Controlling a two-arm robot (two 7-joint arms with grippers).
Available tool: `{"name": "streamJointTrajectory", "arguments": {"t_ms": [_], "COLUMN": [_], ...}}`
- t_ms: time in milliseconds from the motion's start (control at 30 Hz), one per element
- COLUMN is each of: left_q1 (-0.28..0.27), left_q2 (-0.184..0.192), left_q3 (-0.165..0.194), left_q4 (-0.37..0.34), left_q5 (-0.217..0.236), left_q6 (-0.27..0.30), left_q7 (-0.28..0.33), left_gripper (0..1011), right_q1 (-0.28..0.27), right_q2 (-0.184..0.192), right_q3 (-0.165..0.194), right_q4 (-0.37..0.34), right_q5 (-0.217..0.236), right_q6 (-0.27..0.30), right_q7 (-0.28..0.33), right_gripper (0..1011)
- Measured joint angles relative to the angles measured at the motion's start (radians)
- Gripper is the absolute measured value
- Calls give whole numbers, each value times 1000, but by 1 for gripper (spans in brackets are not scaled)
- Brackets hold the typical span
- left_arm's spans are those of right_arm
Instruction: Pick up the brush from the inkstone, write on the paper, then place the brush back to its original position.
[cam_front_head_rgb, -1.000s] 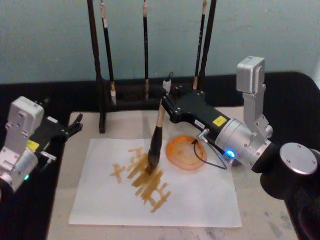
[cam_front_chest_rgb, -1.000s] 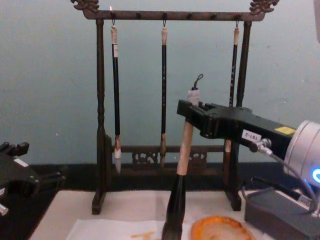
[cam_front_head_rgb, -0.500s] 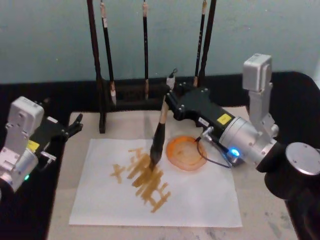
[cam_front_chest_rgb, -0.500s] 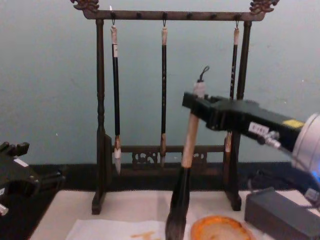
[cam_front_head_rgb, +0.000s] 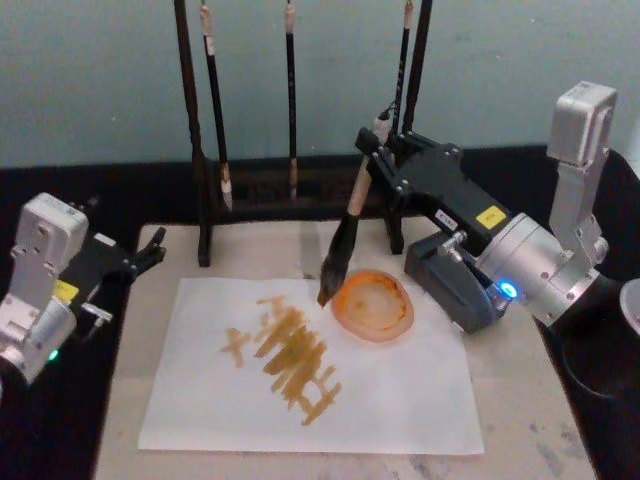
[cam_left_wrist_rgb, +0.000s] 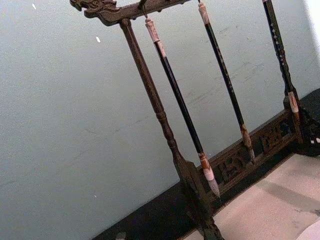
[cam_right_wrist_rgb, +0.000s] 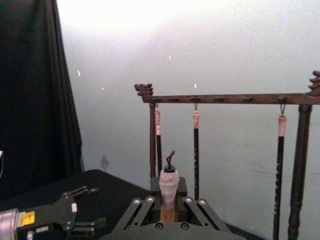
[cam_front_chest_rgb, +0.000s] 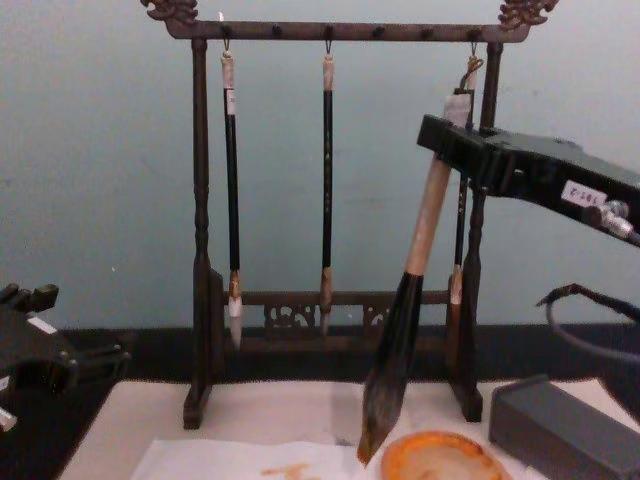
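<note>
The right arm reaches in from the right side of the counter, its silver wrist section raised over the grey block (cam_front_head_rgb: 455, 285) and its long black body angled up toward the wooden brush stand (cam_front_head_rgb: 203, 190). The right end effector (cam_front_head_rgb: 385, 150) is clamped on the tan upper handle of the brush (cam_front_head_rgb: 345, 235), just below the white end cap. In the right wrist view the two fingers (cam_right_wrist_rgb: 145, 210) close in on that handle from either side.

The brush hangs tilted. Its cap leans toward the robot's right and back near the stand's right post, and its bushy dark tip points down and to the left. From the chest view the tip sits just beside the left rim of the inkstone (cam_front_chest_rgb: 440, 458); whether it touches the rim or the paper (cam_front_head_rgb: 400, 390) cannot be told. The orange inkstone lies on the paper's far right part, near the grey block. Orange-brown strokes (cam_front_head_rgb: 290, 360) mark the paper's middle, apart from the tip.

The left arm is parked at the counter's left edge, off the beige mat (cam_front_head_rgb: 510, 390). The left end effector (cam_front_head_rgb: 150, 250) points toward the stand with its fingers apart, gripping nothing.
</note>
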Motion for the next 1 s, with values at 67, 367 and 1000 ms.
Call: {"name": "streamJointTrajectory", "arguments": {"t_ms": [67,367,1000], "left_q1": [0,0,0], "left_q2": [0,0,0], "left_q3": [0,0,0], "left_q4": [0,0,0], "left_q5": [0,0,0], "left_q6": [0,0,0], "left_q7": [0,0,0], "left_gripper": [1009,1010,1010], "right_q1": [0,3,1], "right_q2": [1,-1,-2], "right_q3": [4,5,9], "right_q4": [0,8,0], "right_q5": [0,-6,5], "right_q6": [0,1,7], "right_q7": [-5,-12,-9], "right_gripper": [175,175,175]}}
